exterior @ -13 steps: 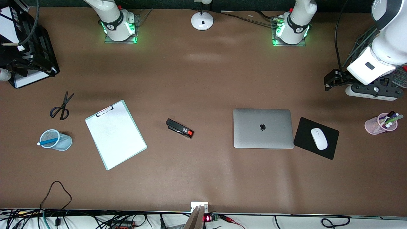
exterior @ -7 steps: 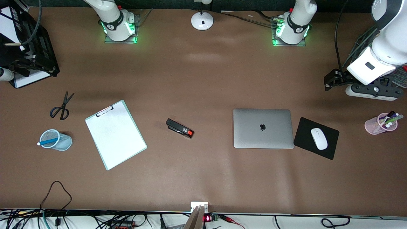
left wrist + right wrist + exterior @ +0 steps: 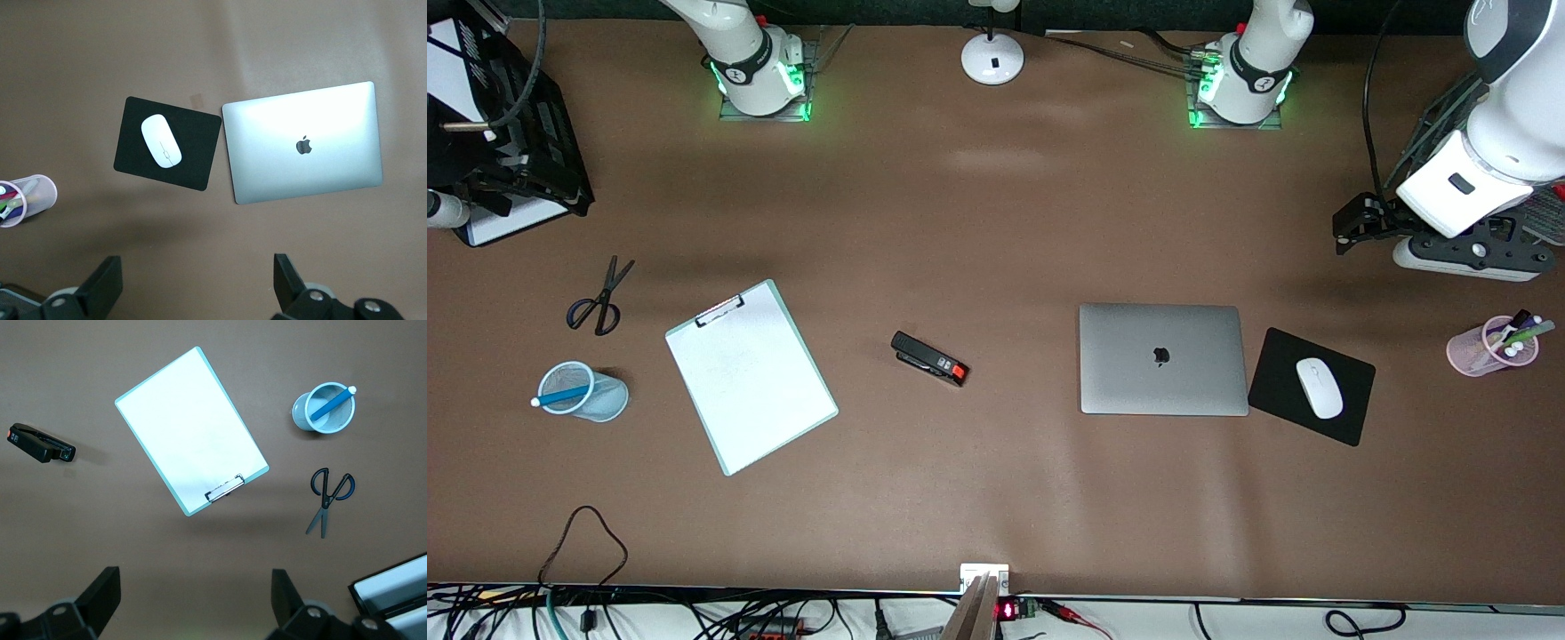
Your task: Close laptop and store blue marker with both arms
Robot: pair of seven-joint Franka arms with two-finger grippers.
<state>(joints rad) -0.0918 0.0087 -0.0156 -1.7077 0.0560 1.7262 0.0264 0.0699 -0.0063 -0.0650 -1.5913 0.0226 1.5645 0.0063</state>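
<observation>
The silver-grey laptop point(image 3: 1163, 358) lies closed and flat on the table, apple logo up, toward the left arm's end; it also shows in the left wrist view point(image 3: 303, 143). The blue marker point(image 3: 563, 396) stands slanted in a light blue mesh cup point(image 3: 596, 391) toward the right arm's end, white end sticking out; it also shows in the right wrist view point(image 3: 331, 405). My left gripper point(image 3: 195, 283) is open and empty, high over bare table near the left arm's end point(image 3: 1353, 224). My right gripper point(image 3: 193, 600) is open and empty, high over bare table at the right arm's end.
A black mouse pad point(image 3: 1280, 373) with a white mouse point(image 3: 1319, 388) lies beside the laptop. A pink cup of pens point(image 3: 1492, 347) stands at the left arm's end. A stapler point(image 3: 929, 358), clipboard point(image 3: 751, 376), scissors point(image 3: 600, 298) and black paper tray point(image 3: 511, 151) are also there.
Both hands have shifted only slightly at the table's ends. Nothing on the table has moved.
</observation>
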